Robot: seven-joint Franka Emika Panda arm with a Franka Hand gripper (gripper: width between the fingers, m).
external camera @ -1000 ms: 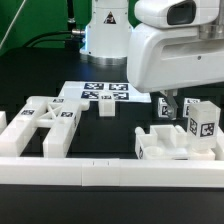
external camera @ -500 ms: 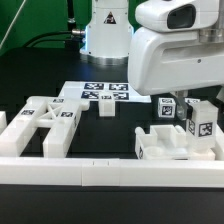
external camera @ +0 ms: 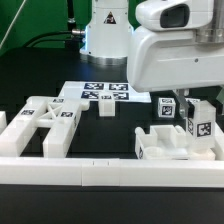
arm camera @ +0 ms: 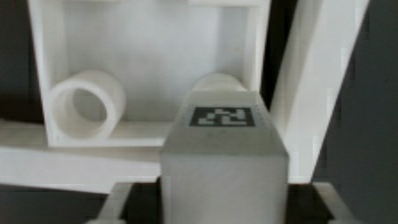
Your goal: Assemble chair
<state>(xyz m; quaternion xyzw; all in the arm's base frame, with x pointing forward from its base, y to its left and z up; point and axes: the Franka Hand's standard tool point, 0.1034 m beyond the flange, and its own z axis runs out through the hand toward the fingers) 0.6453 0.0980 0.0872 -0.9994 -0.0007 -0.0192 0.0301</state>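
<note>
Wrist view: claw clamps 1 tagged peg between its fingers.

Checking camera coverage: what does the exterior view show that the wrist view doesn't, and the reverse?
Exterior only: the white X-braced plastic frame, the marker board, a second tagged white plastic peg and the long plain white front rail. Wrist only: the view straight down into a round hole in a white plastic wall. Both: the white cube-ended plastic peg under the arm, with its black-and-white square tag.
</note>
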